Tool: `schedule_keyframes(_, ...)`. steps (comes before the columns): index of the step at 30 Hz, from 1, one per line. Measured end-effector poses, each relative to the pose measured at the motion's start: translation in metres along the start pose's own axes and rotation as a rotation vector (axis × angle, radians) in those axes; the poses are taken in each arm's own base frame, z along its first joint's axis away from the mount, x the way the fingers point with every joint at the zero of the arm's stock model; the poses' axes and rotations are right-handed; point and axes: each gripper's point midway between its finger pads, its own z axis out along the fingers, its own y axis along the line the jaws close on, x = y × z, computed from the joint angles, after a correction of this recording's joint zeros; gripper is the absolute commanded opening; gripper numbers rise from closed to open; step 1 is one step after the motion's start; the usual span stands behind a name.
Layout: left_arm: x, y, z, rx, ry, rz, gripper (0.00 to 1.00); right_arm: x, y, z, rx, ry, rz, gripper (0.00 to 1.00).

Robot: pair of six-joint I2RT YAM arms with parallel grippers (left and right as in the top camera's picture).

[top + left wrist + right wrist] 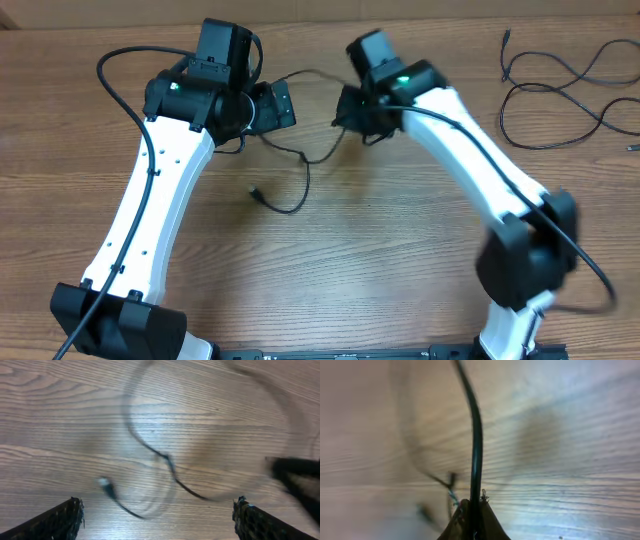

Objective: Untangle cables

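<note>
Thin cable (pixel 306 180) is draped on table (pixel 380 260) just left of right jaws; one strand is clamped in right jaws. Left jaws, further left, are spread wide, empty. Cable judged light, limp, snag-prone; best gripped near plug (pixel 257 192), clear of crossings.

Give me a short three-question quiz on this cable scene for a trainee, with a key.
1. True or false: the left gripper is shut on a cable.
2. In the overhead view, where do the spare cables lie? A) far right corner of the table B) near left corner C) middle of the near edge
3. Fill in: the right gripper is shut on a thin black ____.
Key: 1 false, its fingers stand wide apart and grip nothing; 2 A; 3 cable.
</note>
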Motion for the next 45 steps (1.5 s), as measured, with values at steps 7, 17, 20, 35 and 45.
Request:
schedule_keyframes(7, -0.001, 0.002, 0.002, -0.010, -0.001, -0.023, 1.00, -0.001, 0.041, -0.095, -0.216, -0.104, -0.148, 0.04)
schedule_keyframes(17, 0.017, -0.008, 0.042, 0.039, 0.149, -0.057, 1.00, 0.007, 0.059, -0.125, -0.325, -0.118, -0.224, 0.04)
schedule_keyframes(20, 0.022, -0.008, 0.053, 0.042, 0.188, -0.063, 1.00, 0.007, 0.060, -0.127, -0.332, -0.121, -0.226, 0.04)
schedule_keyframes(35, 0.018, -0.012, 0.071, 0.069, 0.191, 0.028, 1.00, 0.005, 0.055, -0.130, -0.360, -0.100, -0.221, 0.05)
schedule_keyframes(45, 0.020, -0.012, 0.071, 0.068, 0.197, 0.049, 1.00, -0.010, -0.025, -0.120, 0.035, -0.170, -0.137, 0.12)
